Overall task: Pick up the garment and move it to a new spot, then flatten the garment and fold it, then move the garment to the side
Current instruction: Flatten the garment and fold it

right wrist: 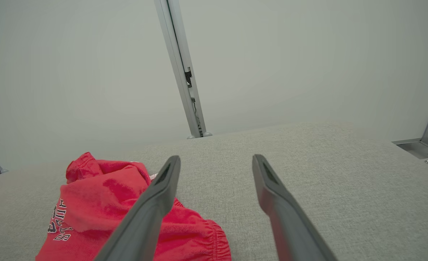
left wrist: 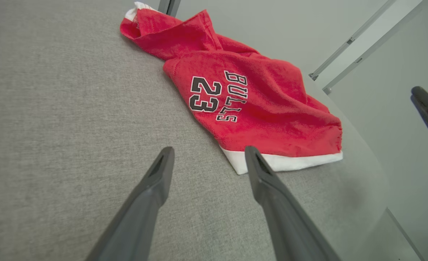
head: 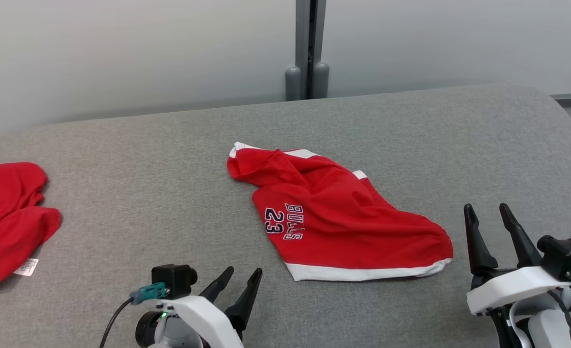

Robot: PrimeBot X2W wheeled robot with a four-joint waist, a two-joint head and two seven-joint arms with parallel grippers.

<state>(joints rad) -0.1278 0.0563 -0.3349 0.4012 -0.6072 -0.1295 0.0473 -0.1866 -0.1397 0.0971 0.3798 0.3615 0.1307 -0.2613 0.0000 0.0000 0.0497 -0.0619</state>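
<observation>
A broad grey woven-fabric surface with rounded corners spans the head view, backed by a plain pale wall. Near the middle of the surface lies the red cloth garment with white trim. It is crumpled and partly bunched, with one white hem toward the robot and "BULLS 23" printed in dark letters on its left part. It rests on the surface between the two grippers and a little farther out than them, and neither touches it. A second red cloth garment lies rumpled at the far left of the surface, well apart from the first.

The right gripper stands at the lower right, near the garment's right corner. Its two long dark fingers are spread wide with nothing between them. The left gripper sits at the lower left, near the left corner of the hem, and its fingers are likewise parted and empty. In the left wrist view they point toward that corner.

A grey upright post rises behind the far edge. A small white label shows at the second garment's near edge.
</observation>
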